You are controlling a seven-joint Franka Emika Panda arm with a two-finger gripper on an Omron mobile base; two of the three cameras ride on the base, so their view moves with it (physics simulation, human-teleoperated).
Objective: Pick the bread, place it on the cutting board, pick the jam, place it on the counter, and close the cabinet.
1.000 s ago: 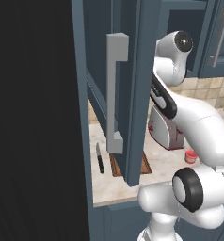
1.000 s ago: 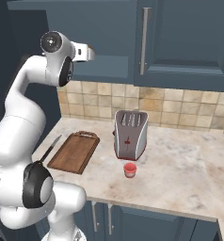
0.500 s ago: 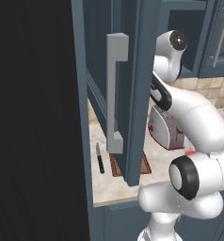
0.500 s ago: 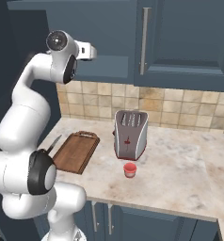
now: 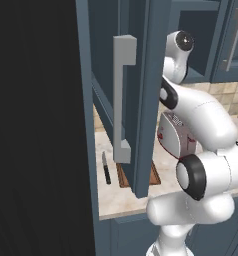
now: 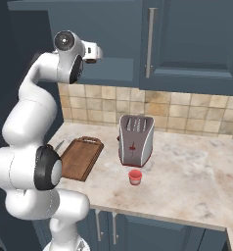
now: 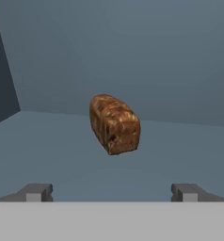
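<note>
The bread (image 7: 115, 124) lies on the blue-grey shelf inside the cabinet (image 5: 141, 100), straight ahead of the tool (image 7: 111, 192), whose fingertips (image 7: 36, 192) stand wide apart with nothing between them. The cabinet door hangs open, its light-grey bar handle (image 5: 122, 100) facing outward. Below, on the beige desk (image 6: 197, 176), the cutting board (image 6: 80, 158) lies bare beside a black-handled knife (image 5: 106, 168). The jam (image 6: 134, 177) stands just in front of the silver toaster (image 6: 135, 140).
</note>
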